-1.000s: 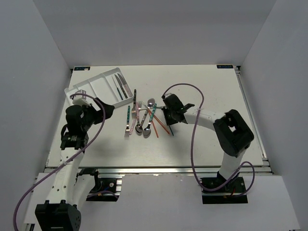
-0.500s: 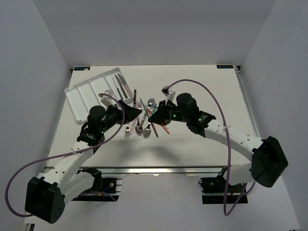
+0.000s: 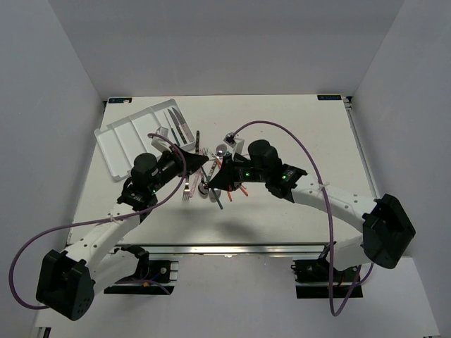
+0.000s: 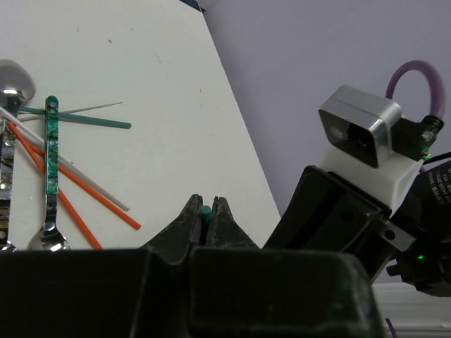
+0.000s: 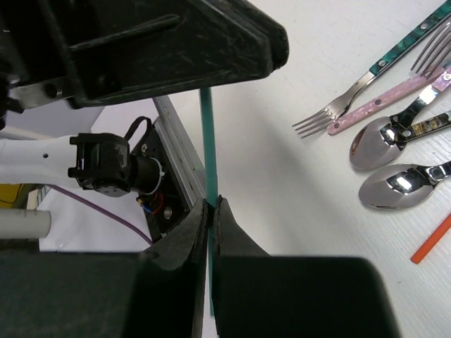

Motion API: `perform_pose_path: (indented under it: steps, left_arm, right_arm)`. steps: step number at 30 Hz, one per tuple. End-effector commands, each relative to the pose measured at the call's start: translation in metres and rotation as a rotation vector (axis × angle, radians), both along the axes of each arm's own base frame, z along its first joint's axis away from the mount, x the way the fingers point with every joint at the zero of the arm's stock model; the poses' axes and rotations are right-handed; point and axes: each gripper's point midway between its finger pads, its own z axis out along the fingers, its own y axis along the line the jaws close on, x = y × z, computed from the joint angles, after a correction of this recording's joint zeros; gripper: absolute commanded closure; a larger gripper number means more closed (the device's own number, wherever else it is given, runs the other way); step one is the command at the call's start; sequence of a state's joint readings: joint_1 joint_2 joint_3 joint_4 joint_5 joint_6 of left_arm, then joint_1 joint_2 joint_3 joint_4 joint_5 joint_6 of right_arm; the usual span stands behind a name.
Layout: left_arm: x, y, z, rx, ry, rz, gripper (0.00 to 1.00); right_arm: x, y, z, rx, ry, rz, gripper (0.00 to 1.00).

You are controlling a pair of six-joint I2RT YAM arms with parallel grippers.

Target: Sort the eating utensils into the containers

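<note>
Item: teal chopstick (image 5: 206,141), hanging in the air over the middle of the table (image 3: 303,127), well apart from the tray (image 3: 130,134). L gripper (image 4: 204,208) is pressing its fingers together on the stick's tip, a teal dot showing btwn them in the L wrist view. R gripper (image 5: 210,205) is pinching the same stick lower down, fingers nearly touching, w/ the shaft running up from them to the underside of the L gripper. In the top view both grippers are meeting nose to nose above the loose pile. Lying on the table in that pile: teal-handled fork (image 5: 370,74) and pink-handled fork (image 5: 384,100), side by side; two spoons (image 5: 377,144) just beside them; orange chopsticks (image 4: 77,197) crossing a teal-handled spoon (image 4: 51,141); second teal stick (image 4: 77,120) lying flat, approx. crosswise to that spoon. Tray is sitting at the far left, skewed to the table edge, w/ three knives (image 3: 177,127) lying in the compartment nearest the pile.
</note>
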State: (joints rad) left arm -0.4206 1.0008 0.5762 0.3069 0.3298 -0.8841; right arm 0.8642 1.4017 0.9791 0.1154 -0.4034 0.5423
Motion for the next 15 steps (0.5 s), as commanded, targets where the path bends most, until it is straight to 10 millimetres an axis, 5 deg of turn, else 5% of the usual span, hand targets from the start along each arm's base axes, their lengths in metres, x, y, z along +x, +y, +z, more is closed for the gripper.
perform_pose_path:
  steps: [1,2,3,4,6,8,10,11,12,13,14,15]
  left_arm:
    - [0.003,-0.003,0.024,0.001,-0.058,-0.007,1.0]
    - [0.01,0.002,0.02,0.028,-0.042,0.038,1.0]
    - [0.017,0.006,0.013,0.066,-0.015,0.074,1.0]
    - [0.031,0.023,0.006,0.143,0.031,0.182,1.0]
    - [0.05,0.042,-0.012,0.261,0.102,0.297,1.0]
    - [0.073,0.065,-0.005,0.374,0.12,0.405,1.0]
    - [0.102,0.103,-0.038,0.558,0.233,0.533,1.0]
    - [0.121,0.113,-0.015,0.57,0.215,0.587,1.0]
    - [0.133,0.13,-0.017,0.618,0.239,0.642,1.0]
    - [0.147,0.14,-0.042,0.689,0.305,0.638,1.0]
    - [0.168,0.163,-0.022,0.679,0.297,0.698,1.0]
    - [0.173,0.182,-0.029,0.741,0.341,0.736,1.0]
  right_arm:
    - [0.012,0.006,0.028,0.051,-0.062,-0.036,0.99]
    - [0.018,0.002,0.023,0.027,-0.044,-0.082,0.8]
    - [0.032,-0.006,0.017,-0.005,-0.056,-0.176,0.36]
    - [0.039,-0.015,0.018,-0.015,-0.063,-0.229,0.13]
    - [0.054,-0.037,0.001,-0.077,-0.045,-0.341,0.11]
    - [0.068,-0.061,-0.002,-0.084,-0.041,-0.412,0.11]
    - [0.072,-0.083,-0.013,-0.101,-0.021,-0.45,0.11]
    - [0.072,-0.089,-0.016,-0.109,-0.02,-0.461,0.11]
    - [0.072,-0.096,-0.018,-0.119,-0.03,-0.471,0.11]
    - [0.07,-0.103,-0.021,-0.123,-0.036,-0.482,0.11]
    - [0.069,-0.106,-0.021,-0.126,-0.044,-0.485,0.11]
    - [0.066,-0.115,-0.025,-0.153,-0.047,-0.496,0.11]
